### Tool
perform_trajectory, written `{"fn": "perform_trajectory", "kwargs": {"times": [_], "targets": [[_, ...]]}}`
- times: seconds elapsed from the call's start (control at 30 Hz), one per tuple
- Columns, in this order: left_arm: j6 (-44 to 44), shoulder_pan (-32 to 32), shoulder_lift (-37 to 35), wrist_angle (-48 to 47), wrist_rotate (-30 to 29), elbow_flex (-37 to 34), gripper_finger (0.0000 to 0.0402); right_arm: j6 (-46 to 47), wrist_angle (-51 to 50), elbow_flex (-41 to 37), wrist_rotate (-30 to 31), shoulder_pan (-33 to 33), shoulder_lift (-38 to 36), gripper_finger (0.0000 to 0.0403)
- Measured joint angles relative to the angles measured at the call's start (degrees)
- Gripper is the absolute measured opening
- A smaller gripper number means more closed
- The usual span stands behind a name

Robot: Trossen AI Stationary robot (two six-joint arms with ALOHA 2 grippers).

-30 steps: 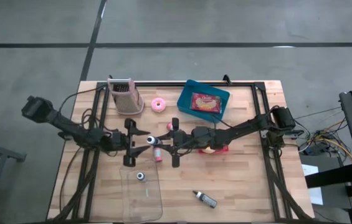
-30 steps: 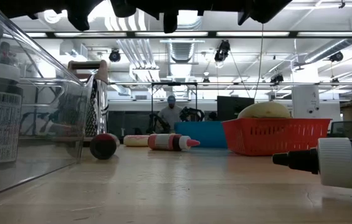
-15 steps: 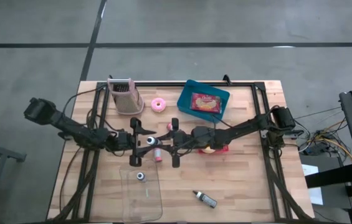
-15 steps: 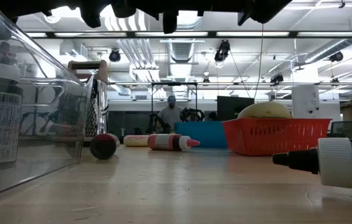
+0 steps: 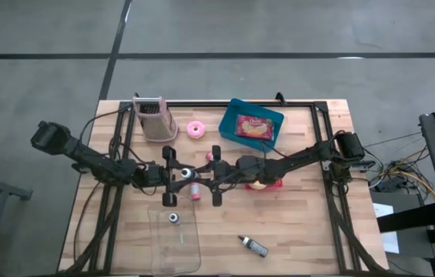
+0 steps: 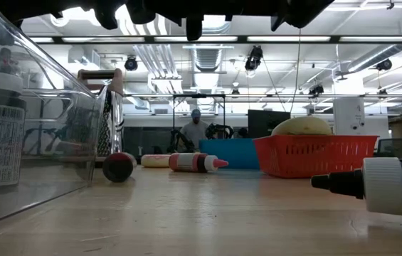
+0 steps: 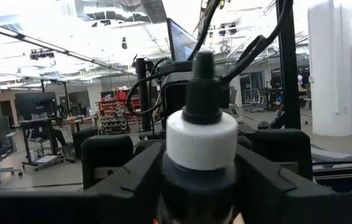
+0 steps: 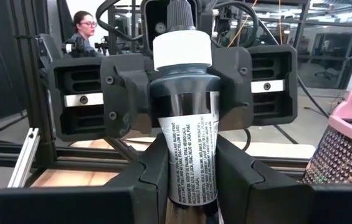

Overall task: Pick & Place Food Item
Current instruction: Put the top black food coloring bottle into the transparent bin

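We judge the small dark dropper bottle (image 8: 184, 106) light, rigid and slick-walled, so it is best taken across its straight labelled body, not the narrow white cap. It hangs above the table's centre, cap towards 9 o'clock in the high view, the right gripper (image 8: 188, 155) clamped on its lower body from 3 o'clock. The left gripper (image 7: 200, 162) meets it from 9 o'clock; whether it has hold yet we cannot tell. Only the right wrist view shows label and grip; the low view misses the bottle entirely
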Motion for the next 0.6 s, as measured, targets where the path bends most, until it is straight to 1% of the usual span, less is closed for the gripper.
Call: {"fn": "perform_trajectory", "kwargs": {"times": [0.07, 0.1, 0.6], "targets": [[0.4, 0.0, 0.0, 0.3, 0.0, 0.0, 0.0142, 0.0, 0.0, 0.0, 0.0, 0.0, 0.0, 0.0083], [0.8, 0.0, 0.0, 0.3, 0.0, 0.0, 0.0136, 0.0, 0.1, 0.0, 0.0, 0.0, 0.0, 0.0082], [1.5, 0.0, -0.1, 0.3, -0.4, 0.6, 0.0136, 0.7, 0.3, 0.0, -0.9, 0.0, 0.0, 0.0082]]}}
